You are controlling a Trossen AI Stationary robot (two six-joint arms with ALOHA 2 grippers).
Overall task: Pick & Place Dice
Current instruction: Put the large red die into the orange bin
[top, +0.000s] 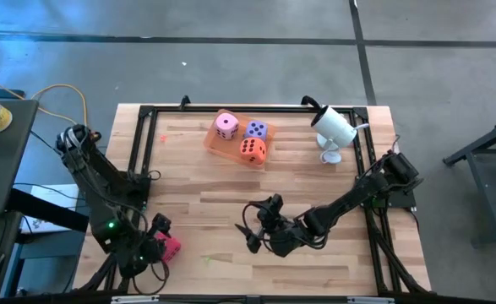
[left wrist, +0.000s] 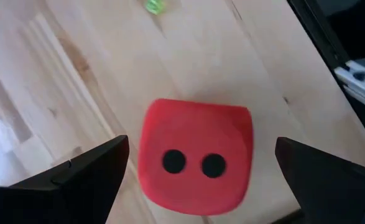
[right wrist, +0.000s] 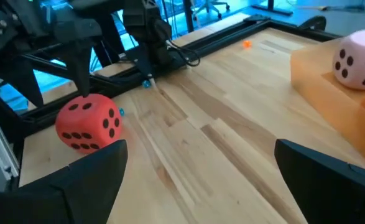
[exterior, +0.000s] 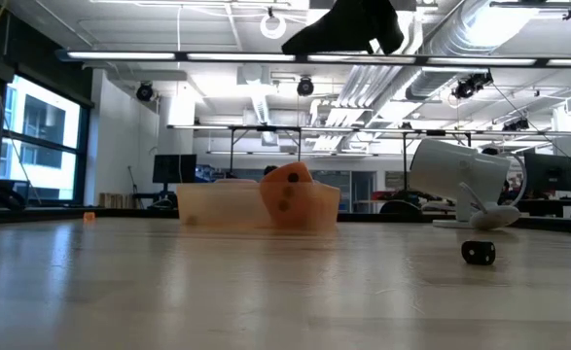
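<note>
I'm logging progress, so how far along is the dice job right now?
Three look placed: the pink die, purple die and orange die sit in the orange tray. In hand: nothing; the left gripper is open above the red die, which is on the table near the left edge. Left: carrying it to the tray. The right gripper waits open mid-table.

Two dark jointed arms — black cabling, green indicator light
</note>
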